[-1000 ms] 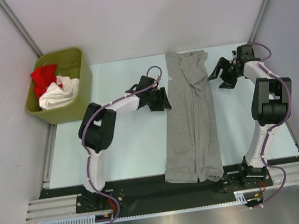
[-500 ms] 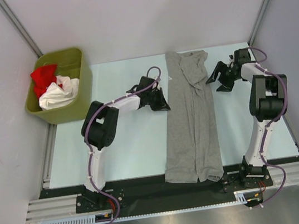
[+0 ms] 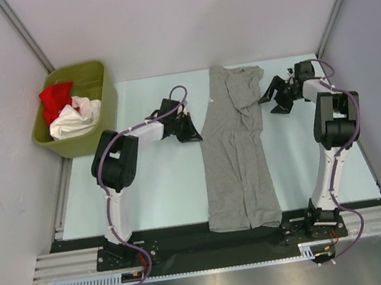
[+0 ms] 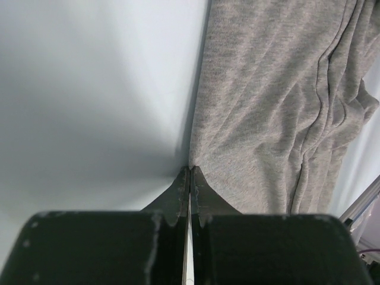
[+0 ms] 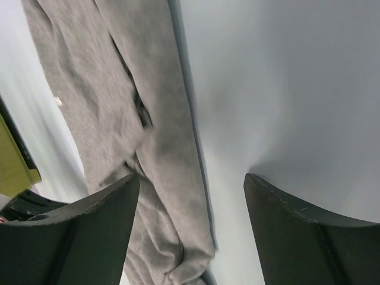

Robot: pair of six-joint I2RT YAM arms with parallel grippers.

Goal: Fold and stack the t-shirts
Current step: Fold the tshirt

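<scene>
Two arms flank grey shirt point(image 3: 239, 157), a long narrow strip mid-table | left gripper point(image 3: 190, 129) pinched closed, apparently empty, tips by its left edge | right gripper point(image 3: 275, 99) spread wide beside collar end, I judge ready for crosswise fold | other shirts point(image 3: 72, 121) wait in bin point(image 3: 105, 123)

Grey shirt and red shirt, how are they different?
The grey t-shirt lies stretched long on the table; the red t-shirt sits scrunched in the green bin. The grey t-shirt lies alone; the red t-shirt touches a white t-shirt. Both are soft cloth.
</scene>
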